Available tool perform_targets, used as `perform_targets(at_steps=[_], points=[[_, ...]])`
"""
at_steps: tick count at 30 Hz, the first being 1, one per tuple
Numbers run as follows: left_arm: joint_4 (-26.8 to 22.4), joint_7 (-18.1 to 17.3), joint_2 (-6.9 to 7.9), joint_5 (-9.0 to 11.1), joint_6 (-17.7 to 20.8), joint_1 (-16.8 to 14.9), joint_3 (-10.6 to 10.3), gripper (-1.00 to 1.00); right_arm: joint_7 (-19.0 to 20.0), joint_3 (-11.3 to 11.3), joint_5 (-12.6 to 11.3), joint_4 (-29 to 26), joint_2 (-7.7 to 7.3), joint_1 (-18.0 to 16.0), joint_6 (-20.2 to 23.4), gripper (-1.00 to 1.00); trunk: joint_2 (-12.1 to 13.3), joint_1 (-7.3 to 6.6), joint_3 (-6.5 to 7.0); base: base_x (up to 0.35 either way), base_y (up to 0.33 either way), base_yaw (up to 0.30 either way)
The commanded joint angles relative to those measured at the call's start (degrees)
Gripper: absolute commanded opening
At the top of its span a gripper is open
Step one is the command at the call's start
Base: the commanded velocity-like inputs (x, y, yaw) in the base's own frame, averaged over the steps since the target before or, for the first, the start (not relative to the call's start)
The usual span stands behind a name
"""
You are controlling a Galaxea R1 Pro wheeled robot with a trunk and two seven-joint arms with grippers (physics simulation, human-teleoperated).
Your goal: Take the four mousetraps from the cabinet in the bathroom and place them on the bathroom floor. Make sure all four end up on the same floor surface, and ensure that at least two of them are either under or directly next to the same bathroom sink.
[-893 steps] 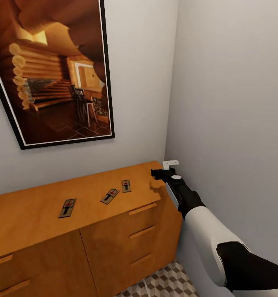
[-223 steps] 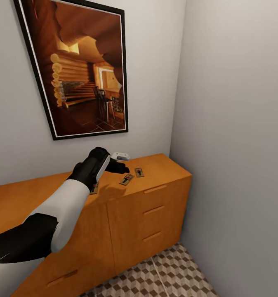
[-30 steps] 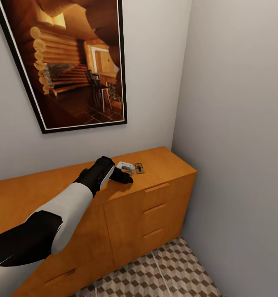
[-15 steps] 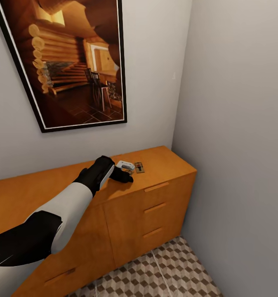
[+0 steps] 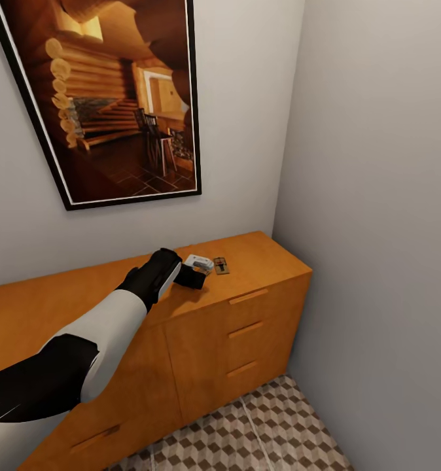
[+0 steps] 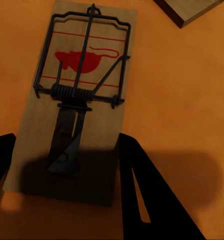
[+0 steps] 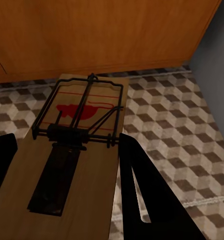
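Note:
My left gripper (image 5: 193, 278) rests on top of the orange-brown cabinet (image 5: 260, 255), near its right end. In the left wrist view it (image 6: 67, 140) is shut on the near end of a mousetrap (image 6: 82, 65) that lies flat on the wood, one dark finger (image 6: 146, 200) against each long side. A second mousetrap (image 5: 221, 265) lies just beyond it, and its corner (image 6: 186, 10) shows past the first. My right gripper (image 7: 67, 140) is shut on another mousetrap (image 7: 87, 100), held level above the cube-patterned bathroom floor (image 7: 166, 115) in front of the cabinet (image 7: 107, 35).
A large framed picture (image 5: 109, 98) hangs on the wall above the cabinet. The grey side wall (image 5: 377, 196) stands close to the cabinet's right end. Drawer handles (image 5: 248, 296) run down its front. Patterned floor (image 5: 273, 418) shows below, in the corner.
The left gripper's fingers have drawn in around the mousetrap on the cabinet top. The left arm has hardly moved otherwise.

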Motion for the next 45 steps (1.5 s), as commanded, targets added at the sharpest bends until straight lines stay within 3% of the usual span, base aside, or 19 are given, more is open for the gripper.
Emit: perform_targets(at_steps=[1, 15, 29, 37, 45], points=[[2.8, -0.5, 0.04, -0.6, 0.0, 0.0, -0.2, -1.0, 0.1, 0.2, -0.1, 0.0, 0.0, 0.0, -0.1, -1.0, 0.0, 0.0, -0.07, 0.0, 0.0, 0.0], [2.1, -0.4, -0.03, -0.7, -0.1, 0.0, -0.1, -1.0, 0.1, 0.3, -0.1, 0.0, 0.0, 0.0, -0.2, -1.0, 0.0, 0.0, -0.07, 0.0, 0.0, 0.0], [-8.7, -0.1, 0.05, -0.7, 0.8, 0.0, 0.0, -1.0, 0.1, 0.2, -0.1, 0.0, 0.0, 0.0, -0.2, -1.0, 0.0, 0.0, -0.07, 0.0, 0.0, 0.0], [-18.2, -0.1, 0.05, -0.7, 9.2, 0.0, -0.1, -1.0, 0.1, 0.2, -0.1, 0.0, 0.0, 0.0, -0.2, -1.0, 0.0, 0.0, -0.07, 0.0, 0.0, 0.0], [-19.6, -0.1, 0.41, -0.6, 10.5, 0.0, -0.2, -1.0, 0.1, 0.2, -0.1, 0.0, 0.0, 0.0, -0.2, -1.0, 0.0, 0.0, -0.07, -0.091, 0.0, 0.0]])
